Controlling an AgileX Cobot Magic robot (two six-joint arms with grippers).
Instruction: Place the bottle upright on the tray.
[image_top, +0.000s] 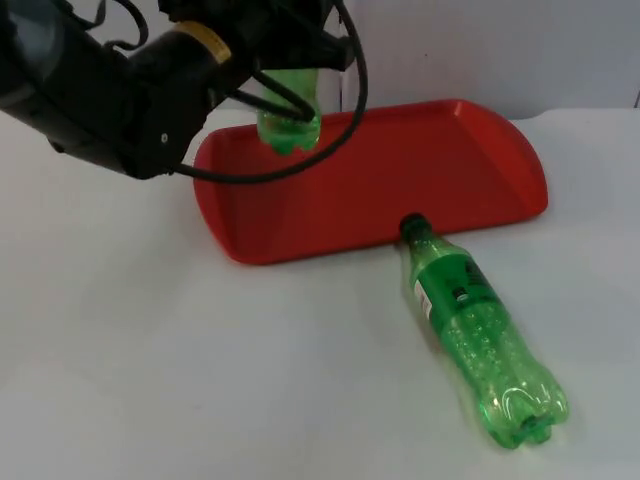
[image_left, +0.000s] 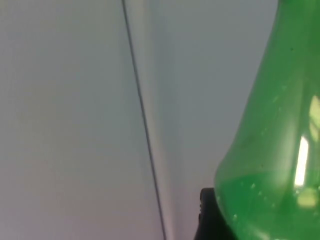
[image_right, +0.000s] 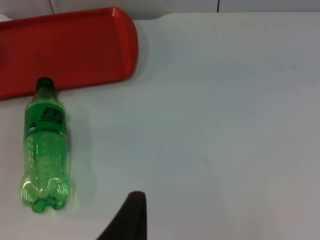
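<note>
- Nearest to me on the white table (image_top: 150, 350), I see a green bottle (image_top: 480, 335) lying on its side. Its dark cap touches the near rim of the red tray (image_top: 420, 170), and its base points away from the tray toward the table's near edge.
- In the right wrist view, the same lying bottle (image_right: 45, 150) sits well ahead of the right gripper, off to one side of its fingertip (image_right: 131, 215). The tray's rounded corner (image_right: 100, 45) lies beyond the bottle. I cannot tell whether the right jaws are open or closed. This arm waits apart from the work.
- Farther back, the left gripper (image_top: 290, 75) is over the tray's far left corner. I read its jaws as closed around a second green bottle (image_top: 290, 120), gripped at the upper body.
- That held bottle stands upright, its base directly below the jaws. I cannot tell whether the base touches the tray.
- In the left wrist view, the held bottle's (image_left: 270, 160) green shoulder sits right against the fingertip (image_left: 207, 210), with the grey partition wall (image_left: 70, 120) behind.
</note>
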